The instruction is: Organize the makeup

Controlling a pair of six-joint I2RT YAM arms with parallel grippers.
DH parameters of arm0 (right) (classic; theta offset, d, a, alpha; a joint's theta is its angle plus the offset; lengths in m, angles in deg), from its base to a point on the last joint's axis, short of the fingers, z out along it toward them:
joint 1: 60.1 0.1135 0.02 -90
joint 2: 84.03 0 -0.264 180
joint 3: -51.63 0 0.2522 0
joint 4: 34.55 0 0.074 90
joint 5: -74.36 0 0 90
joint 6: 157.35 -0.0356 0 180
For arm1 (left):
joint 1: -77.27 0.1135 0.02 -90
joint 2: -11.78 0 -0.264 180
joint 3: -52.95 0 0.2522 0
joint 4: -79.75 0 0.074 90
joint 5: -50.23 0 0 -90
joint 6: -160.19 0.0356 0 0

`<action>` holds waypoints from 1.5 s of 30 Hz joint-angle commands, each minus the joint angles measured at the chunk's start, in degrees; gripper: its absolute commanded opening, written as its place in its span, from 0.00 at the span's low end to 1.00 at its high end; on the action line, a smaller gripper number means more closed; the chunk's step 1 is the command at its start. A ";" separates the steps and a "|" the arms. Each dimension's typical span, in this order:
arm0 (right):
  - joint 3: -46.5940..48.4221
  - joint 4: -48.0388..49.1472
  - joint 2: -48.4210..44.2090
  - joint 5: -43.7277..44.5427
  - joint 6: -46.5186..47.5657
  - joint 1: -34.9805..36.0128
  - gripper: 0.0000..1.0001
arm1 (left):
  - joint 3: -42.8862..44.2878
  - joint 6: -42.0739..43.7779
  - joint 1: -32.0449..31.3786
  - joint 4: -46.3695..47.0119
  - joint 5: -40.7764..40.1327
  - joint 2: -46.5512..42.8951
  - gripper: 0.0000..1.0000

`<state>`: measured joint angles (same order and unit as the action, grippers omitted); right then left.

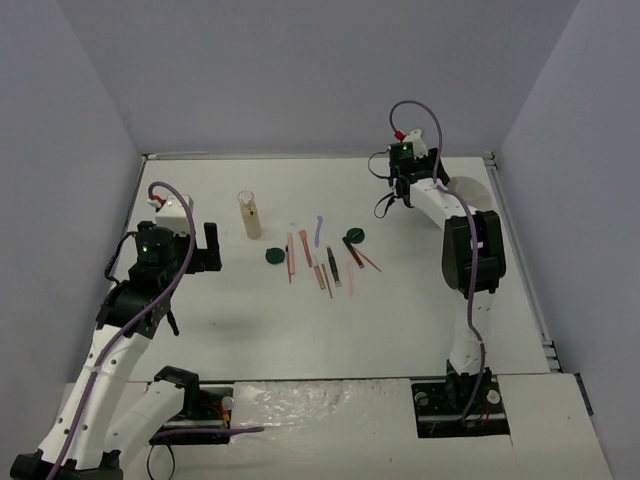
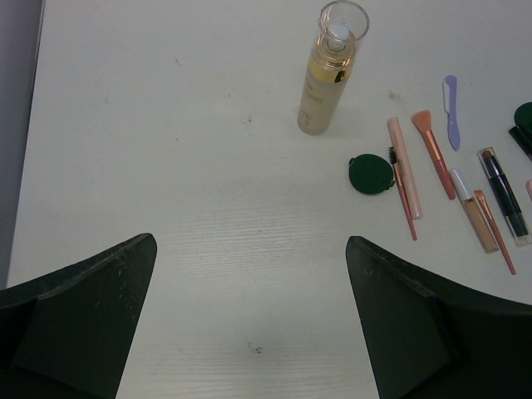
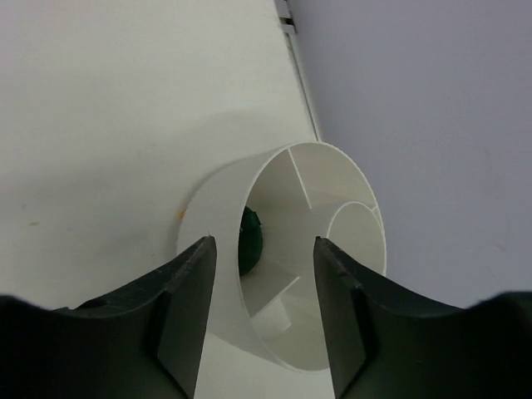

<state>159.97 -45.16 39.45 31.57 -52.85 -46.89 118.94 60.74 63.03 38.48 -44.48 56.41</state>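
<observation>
The makeup lies mid-table: a clear bottle of beige liquid [image 1: 249,215] [image 2: 328,75] standing upright, a dark green disc [image 1: 274,256] [image 2: 371,174], a second disc [image 1: 354,237], and several pink, red, black and lilac sticks [image 1: 320,265] [image 2: 451,112] side by side. A third green disc [image 3: 252,245] rests inside a compartment of the white divided bowl [image 3: 332,154] [image 1: 478,190] at the back right. My right gripper [image 3: 264,241] [image 1: 398,190] hangs over that bowl's near wall, open, holding nothing. My left gripper [image 2: 249,239] [image 1: 210,245] is wide open over bare table, left of the bottle.
Grey walls close in the table on the left, back and right; the bowl stands close to the right wall and the table's right edge [image 3: 299,91]. My right arm [image 1: 470,255] partly covers the bowl in the top view.
</observation>
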 commanded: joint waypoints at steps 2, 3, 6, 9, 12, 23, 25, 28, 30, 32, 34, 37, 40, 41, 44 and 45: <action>-2.08 -2.61 -16.32 -25.06 -6.57 0.42 0.58 | 1.56 -0.22 -0.26 3.87 0.61 0.25 0.97; -2.94 -2.97 -17.58 -29.70 -7.59 0.42 0.60 | 1.56 -0.22 -0.26 3.87 0.67 0.21 0.97; -5.54 -4.32 -19.67 -44.75 -10.95 0.48 0.64 | 1.56 -0.22 -0.26 3.93 0.75 0.36 0.97; -7.56 -4.76 -18.98 -56.61 -12.83 0.51 0.64 | 1.59 -0.19 -0.26 3.78 0.76 0.64 0.97; -8.40 -4.82 -16.04 -67.35 -13.53 0.51 0.64 | 1.68 -0.07 -0.26 3.69 0.93 0.94 0.97; -5.58 -7.80 -5.89 -83.77 -11.05 0.51 0.56 | 2.00 -0.04 -0.02 3.25 1.28 1.79 0.97; -5.30 -8.82 -4.26 -83.86 -10.74 0.51 0.55 | 2.00 0.04 0.00 3.18 1.28 1.86 0.97; -6.20 -9.22 -3.11 -83.78 -10.11 0.45 0.55 | 2.00 -0.09 0.09 3.22 1.45 1.84 0.97; -6.84 -9.27 -2.71 -83.56 -9.69 0.42 0.55 | 2.00 -0.13 0.09 3.25 1.55 1.93 0.97; -7.28 -9.37 -2.18 -83.36 -9.37 0.42 0.55 | 2.00 -0.19 0.09 3.25 1.61 1.90 0.97; -7.51 -9.39 -1.88 -83.31 -9.01 0.42 0.54 | 2.02 -0.21 0.18 3.23 1.63 1.81 0.97; -7.92 -9.39 -1.25 -82.97 -8.64 0.29 0.54 | 2.04 -0.17 0.18 3.17 1.63 1.70 0.97; -7.93 -9.39 -0.55 -82.66 -8.33 0.18 0.53 | 2.07 -0.13 0.26 3.17 1.63 1.63 0.97; -7.97 -9.39 -0.31 -82.76 -8.26 0.16 0.53 | 2.05 -0.17 0.27 3.17 1.68 1.57 0.97; -8.39 -9.39 0.02 -82.98 -8.25 -0.11 0.51 | 2.09 -0.29 0.27 3.17 1.72 1.69 0.97; -8.54 -9.39 0.07 -82.98 -8.20 -0.16 0.50 | 2.09 -0.24 0.27 3.17 1.72 1.64 0.97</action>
<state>151.69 -54.82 39.23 -50.44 -62.06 -46.62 118.94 60.74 63.03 38.46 -43.15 58.07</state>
